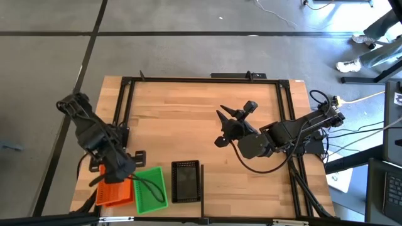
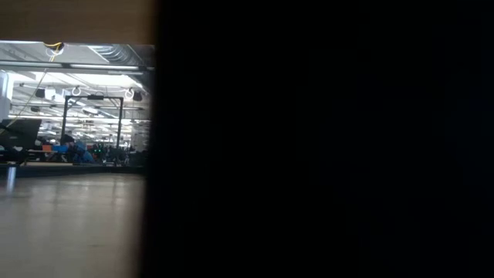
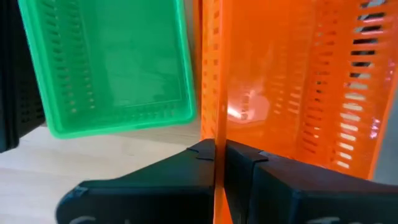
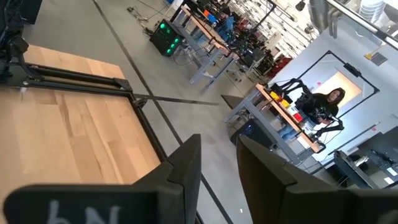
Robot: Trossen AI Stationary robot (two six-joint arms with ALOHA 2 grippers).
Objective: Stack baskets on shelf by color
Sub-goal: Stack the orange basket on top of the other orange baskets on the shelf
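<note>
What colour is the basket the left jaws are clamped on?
Bright orange basket, its wall pinched in the left gripper; clearest in the left wrist view.

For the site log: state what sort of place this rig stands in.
Most likely a large robotics lab or workshop hall. The right wrist view shows rows of workbenches on a bare grey concrete floor, with a person at a cluttered bench; the low view shows high ceiling strip lights.

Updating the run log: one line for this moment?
left tool: shut on orange basket wall | right tool: open, empty, mid-table | green basket, black basket: resting
</note>
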